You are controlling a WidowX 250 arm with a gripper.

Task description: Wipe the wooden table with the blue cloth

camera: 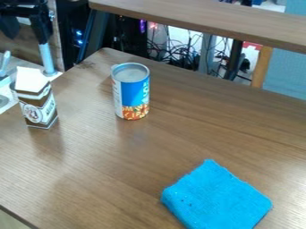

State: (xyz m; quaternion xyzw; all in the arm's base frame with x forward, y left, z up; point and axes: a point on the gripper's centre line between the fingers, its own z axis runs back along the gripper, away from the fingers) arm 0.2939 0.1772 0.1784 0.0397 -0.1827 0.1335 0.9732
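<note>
A brown gable-top carton [37,105] stood at six o'clock from the black robot arm [40,22]; its grip, I couldn't tell.

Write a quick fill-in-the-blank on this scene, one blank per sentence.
The folded cloth is coloured ____.
In the picture, the brown-and-white carton stands to the ____ of the food can.
Of cloth, carton and can, the one nearest the camera is the ____.
The can is not lying on its side; on the tabletop it stands ____.

Missing words: blue; left; cloth; upright.
</note>
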